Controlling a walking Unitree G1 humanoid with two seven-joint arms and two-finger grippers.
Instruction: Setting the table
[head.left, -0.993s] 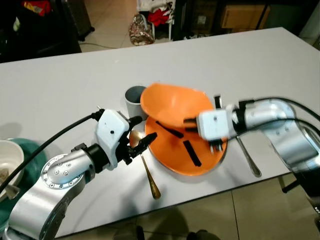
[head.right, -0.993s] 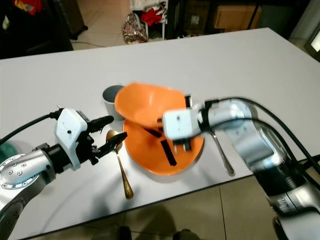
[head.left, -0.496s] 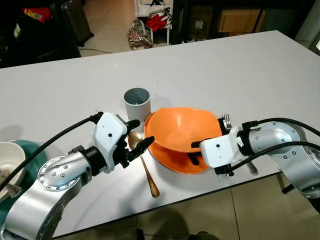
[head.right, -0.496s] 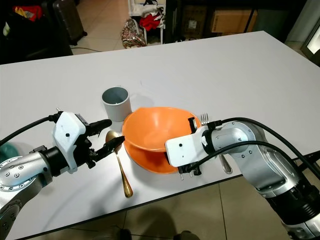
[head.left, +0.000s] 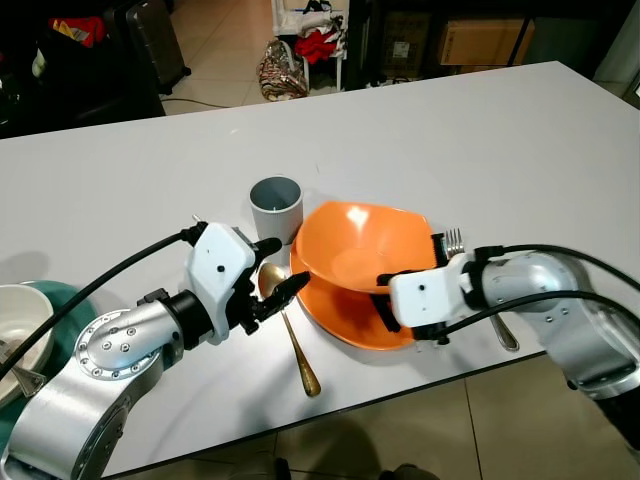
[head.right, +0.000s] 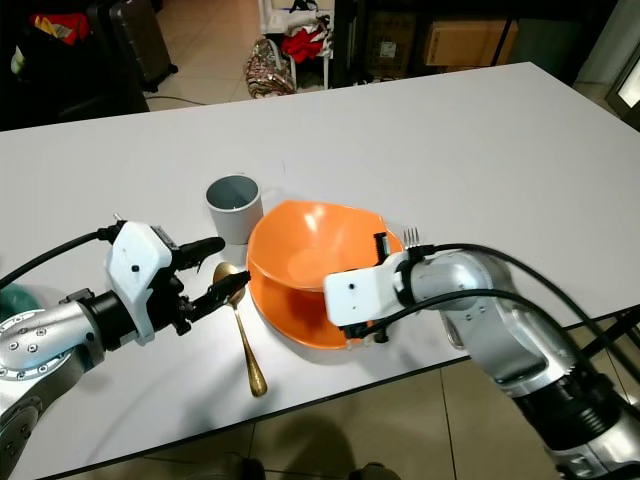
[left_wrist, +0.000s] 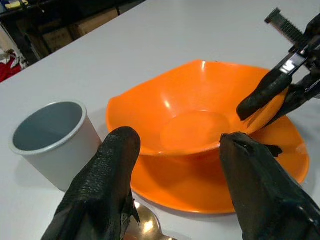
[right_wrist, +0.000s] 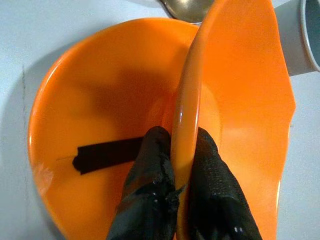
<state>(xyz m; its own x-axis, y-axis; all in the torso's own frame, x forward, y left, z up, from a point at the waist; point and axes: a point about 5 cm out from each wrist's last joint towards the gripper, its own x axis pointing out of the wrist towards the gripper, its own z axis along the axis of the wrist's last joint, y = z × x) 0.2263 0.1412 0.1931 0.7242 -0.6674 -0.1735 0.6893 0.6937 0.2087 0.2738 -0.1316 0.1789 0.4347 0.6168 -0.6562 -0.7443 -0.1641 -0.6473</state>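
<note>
An orange bowl (head.left: 360, 245) rests tilted on an orange plate (head.left: 335, 318) near the table's front edge. My right gripper (right_wrist: 177, 140) is shut on the bowl's near rim, one finger inside and one outside. A black strip (right_wrist: 102, 154) lies on the plate beneath the bowl. My left gripper (head.left: 282, 265) hangs open just left of the plate, above the head of a gold spoon (head.left: 296, 348) and touching nothing. A grey cup (head.left: 275, 205) stands upright behind the spoon. A fork (head.left: 455, 240) lies right of the plate.
A white bowl (head.left: 15, 330) on a teal mat sits at the far left by the table's edge. The white table (head.left: 480, 140) stretches back and right. Bags (head.left: 283, 62) and dark furniture stand on the floor beyond it.
My right gripper has brought the orange bowl down from a steep raised tilt onto the plate. The left gripper has stayed by the spoon.
</note>
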